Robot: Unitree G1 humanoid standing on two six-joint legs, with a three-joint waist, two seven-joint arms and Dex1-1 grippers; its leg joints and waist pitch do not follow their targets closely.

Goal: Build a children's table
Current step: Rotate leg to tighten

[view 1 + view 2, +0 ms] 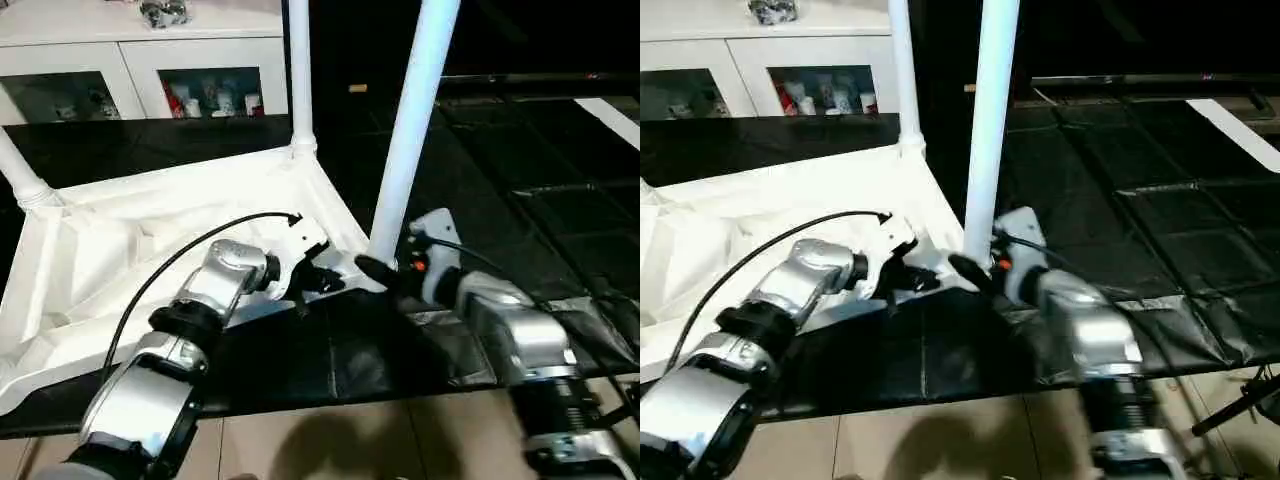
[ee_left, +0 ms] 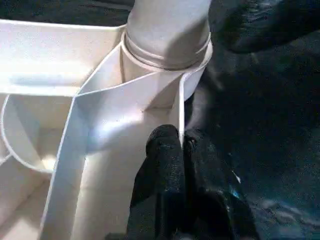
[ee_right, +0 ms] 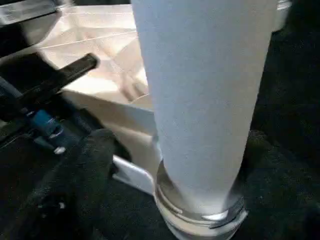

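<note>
The white tabletop (image 1: 150,240) lies upside down on a black mat, ribbed underside up. Three white legs stand in its corner sockets: one at the near right corner (image 1: 410,130), one at the far corner (image 1: 299,70) and one at the left (image 1: 20,170). My left gripper (image 2: 181,140) is shut on the thin rim wall just beside the near right socket (image 2: 167,55). My right gripper (image 1: 385,272) is low at the base of that near leg (image 3: 200,100). Its black finger (image 3: 85,165) stands a little off the tube, so the jaws are open.
A white cabinet with glass doors (image 1: 150,70) stands behind the tabletop. The black mat (image 1: 520,180) stretches to the right and back. Beige floor (image 1: 350,440) lies along the near edge. A black cable (image 1: 180,260) arcs over my left forearm.
</note>
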